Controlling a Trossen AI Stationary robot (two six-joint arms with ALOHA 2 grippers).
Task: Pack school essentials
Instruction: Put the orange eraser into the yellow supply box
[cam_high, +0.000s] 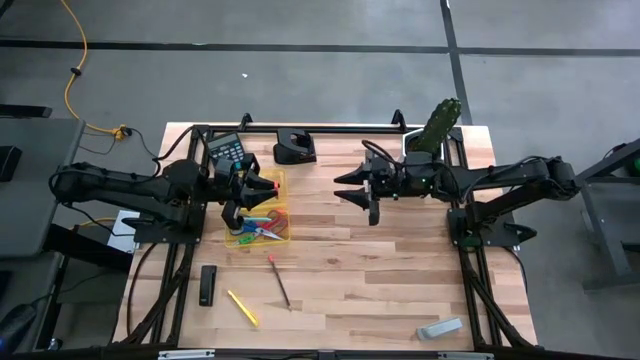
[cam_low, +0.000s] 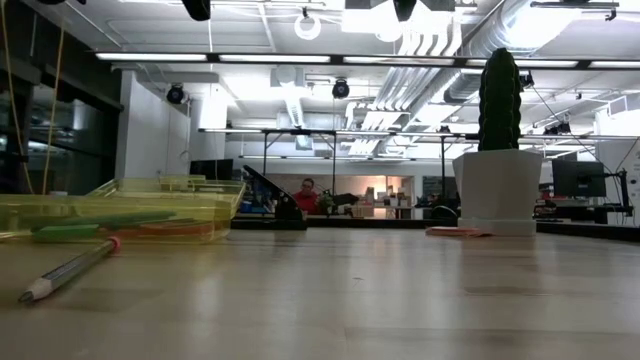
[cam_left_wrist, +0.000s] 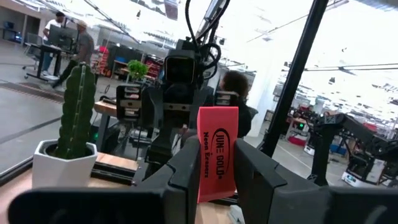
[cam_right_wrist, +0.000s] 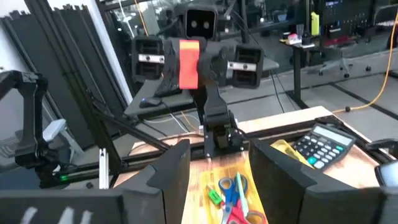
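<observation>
1. Red-orange eraser (cam_left_wrist: 217, 152), lettered "Neon Erasers", clamped upright between the fingers of the left gripper (cam_high: 262, 187), raised above the yellow tray (cam_high: 283, 180) at the table's left.
2. Probably light, rubbery and slightly yielding; unlikely to slip or break. Best gripped on the narrow side edges, as now, with the lower half pinched and the upper half standing free.
3. Already lying in the tray: red-handled scissors (cam_right_wrist: 239, 210), blue-handled scissors (cam_right_wrist: 226, 191) and a small green item (cam_right_wrist: 214, 198) too small to name.
4. Yet to be packed, judging by position: a pencil (cam_high: 279, 279), a yellow pen (cam_high: 242, 308) and a black bar-shaped object (cam_high: 208, 285) on the bare wood nearer the front; a grey object (cam_high: 440, 328) at the front right corner, hard to identify.
5. Right gripper (cam_high: 372, 187) empty, jaws spread, hovering mid-table and facing the left one, well apart from it.
6. Calculator (cam_high: 228, 149) behind the tray, partly covered by the left arm.
7. Cactus (cam_high: 440, 124) in its white pot at the back right, no part of the job.
8. From table height: both grippers out of frame, tray contents blurred through the tinted wall.
</observation>
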